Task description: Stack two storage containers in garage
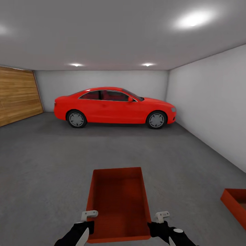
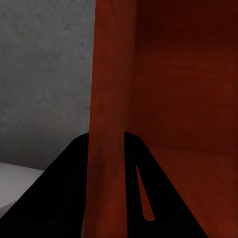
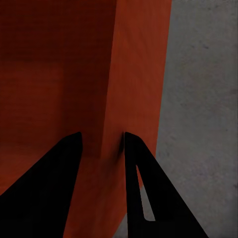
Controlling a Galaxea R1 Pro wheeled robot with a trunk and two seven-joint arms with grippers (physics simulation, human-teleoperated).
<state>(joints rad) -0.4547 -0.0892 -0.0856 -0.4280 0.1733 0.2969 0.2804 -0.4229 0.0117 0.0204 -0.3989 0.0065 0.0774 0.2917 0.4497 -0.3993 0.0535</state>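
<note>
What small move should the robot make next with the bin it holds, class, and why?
Probably turn right and carry the held container toward the second container on the floor. Both grippers, left and right, clamp its side walls, and stacking is not yet done.

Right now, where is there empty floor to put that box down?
The floor is bare between the held container and the red car, and left toward the wooden slat door. Low on the right it is tighter: the second container sits there, near the white wall.
</note>
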